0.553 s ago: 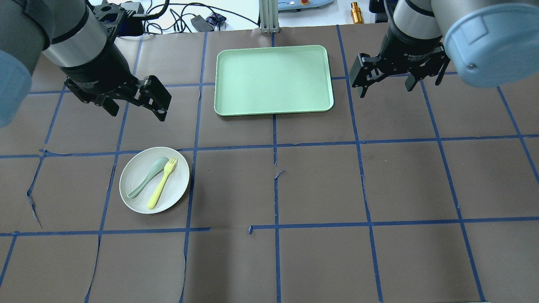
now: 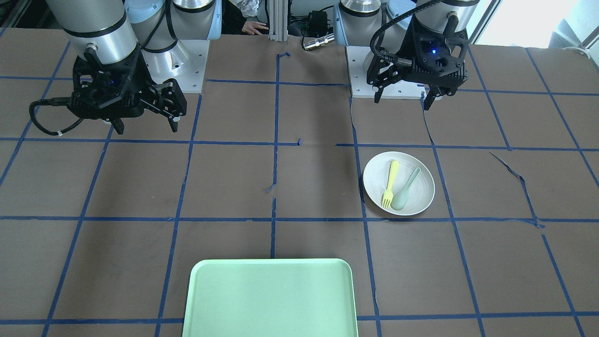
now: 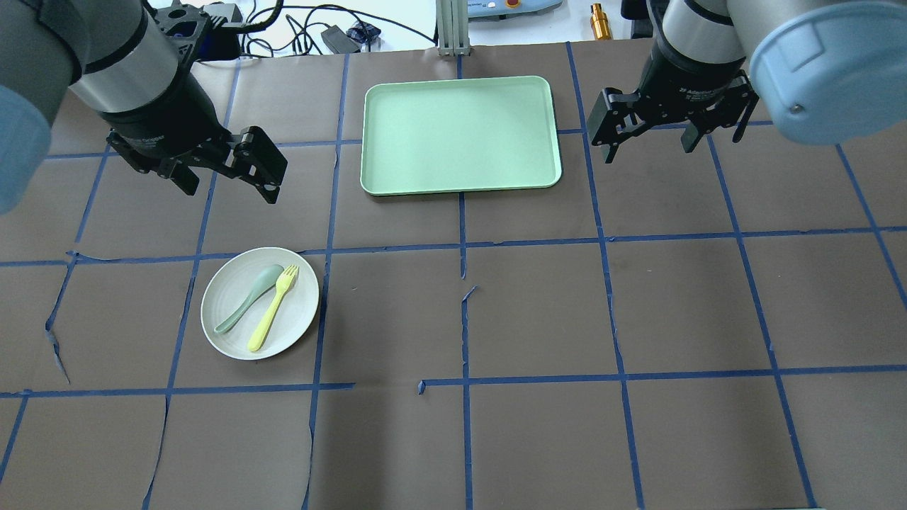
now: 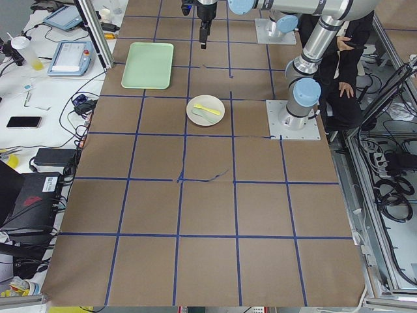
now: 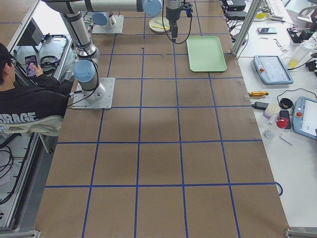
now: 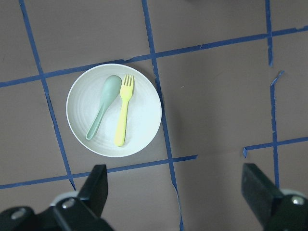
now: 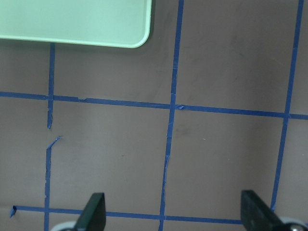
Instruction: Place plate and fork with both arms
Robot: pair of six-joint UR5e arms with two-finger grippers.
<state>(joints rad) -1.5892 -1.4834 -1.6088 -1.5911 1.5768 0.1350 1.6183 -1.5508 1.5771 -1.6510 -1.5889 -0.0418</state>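
The white plate (image 3: 294, 312) lies on the table's left half, with the pale-yellow fork (image 3: 273, 309) and a grey-green spoon (image 3: 248, 299) side by side on it. My left gripper (image 3: 230, 185) hangs open and empty above the table, behind the plate. The left wrist view looks straight down on the plate (image 6: 144, 115), the fork (image 6: 123, 115) and the spoon (image 6: 102, 108) ahead of the left finger. My right gripper (image 3: 648, 152) is open and empty, high to the right of the tray. In the front view the plate (image 2: 421, 192) and fork (image 2: 390, 184) lie below the left gripper (image 2: 401, 100).
A mint-green rectangular tray (image 3: 460, 134) lies empty at the far middle of the table; its corner shows in the right wrist view (image 7: 72, 19). The brown table cover carries blue tape lines, torn in places. Cables and devices lie beyond the far edge.
Both arms have shifted only very slightly. The plate, fork, spoon and tray have not moved.
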